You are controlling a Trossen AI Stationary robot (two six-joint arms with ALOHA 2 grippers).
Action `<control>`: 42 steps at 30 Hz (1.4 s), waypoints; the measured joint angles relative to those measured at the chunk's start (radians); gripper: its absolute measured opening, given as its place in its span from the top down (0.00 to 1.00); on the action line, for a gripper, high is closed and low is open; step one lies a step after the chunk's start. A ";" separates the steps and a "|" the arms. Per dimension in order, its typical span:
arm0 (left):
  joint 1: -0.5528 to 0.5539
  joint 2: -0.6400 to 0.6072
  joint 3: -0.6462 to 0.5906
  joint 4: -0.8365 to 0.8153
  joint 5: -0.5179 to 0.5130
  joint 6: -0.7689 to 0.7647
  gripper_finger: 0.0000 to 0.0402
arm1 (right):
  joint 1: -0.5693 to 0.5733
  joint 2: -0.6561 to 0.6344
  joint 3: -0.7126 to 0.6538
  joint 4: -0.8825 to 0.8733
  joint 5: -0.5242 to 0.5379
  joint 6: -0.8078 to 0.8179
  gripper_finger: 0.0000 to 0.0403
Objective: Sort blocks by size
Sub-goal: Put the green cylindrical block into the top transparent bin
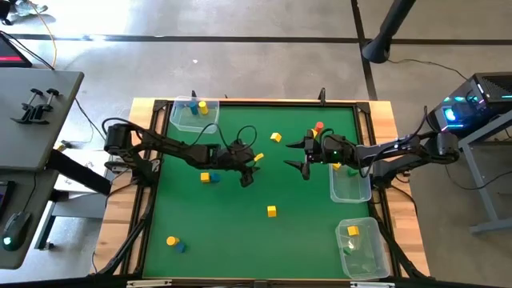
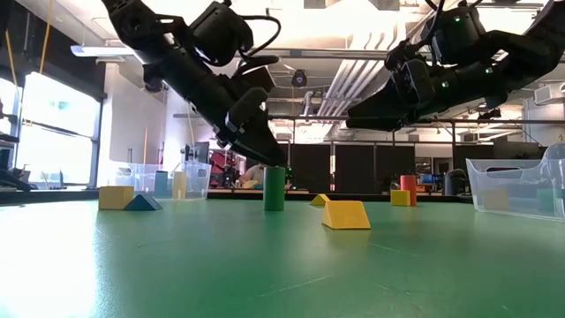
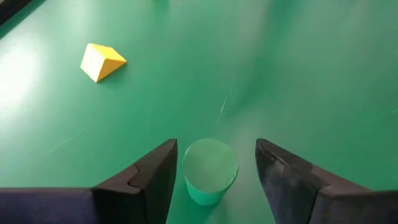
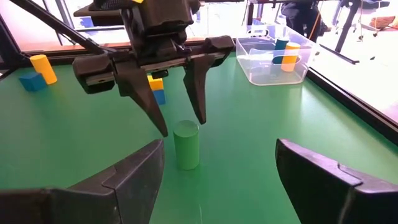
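Note:
A green cylinder block point(image 3: 210, 171) stands upright on the green mat near the table's middle. My left gripper point(image 3: 216, 146) is open, one finger on each side of the cylinder's top with a gap at both; the right wrist view shows it point(image 4: 182, 126) slanting down over the cylinder point(image 4: 186, 144). My right gripper point(image 4: 217, 149) hovers open a little to the right, pointing at the cylinder with nothing between its fingers. Other blocks lie scattered: a yellow wedge point(image 3: 101, 61), a yellow block point(image 1: 272, 211), a yellow and blue pair point(image 1: 206, 177), and a red one point(image 1: 319, 126).
A clear tub point(image 1: 192, 114) with blocks stands at the far left corner. Two more tubs point(image 1: 350, 182) point(image 1: 360, 248) stand along the right edge. A yellow cylinder and a blue block point(image 1: 173, 242) lie near the front left. A raised black rim point(image 1: 144, 108) surrounds the mat.

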 joint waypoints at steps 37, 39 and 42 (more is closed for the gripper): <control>0.006 0.072 0.000 0.080 0.000 -0.010 0.68 | 0.000 0.000 0.001 -0.024 0.004 0.000 0.27; 0.006 0.071 0.000 0.080 -0.001 -0.009 0.70 | 0.000 0.000 0.001 -0.024 0.005 0.000 0.27; 0.005 0.043 0.019 0.018 -0.053 0.004 0.75 | 0.000 0.000 0.001 -0.024 0.005 0.000 0.27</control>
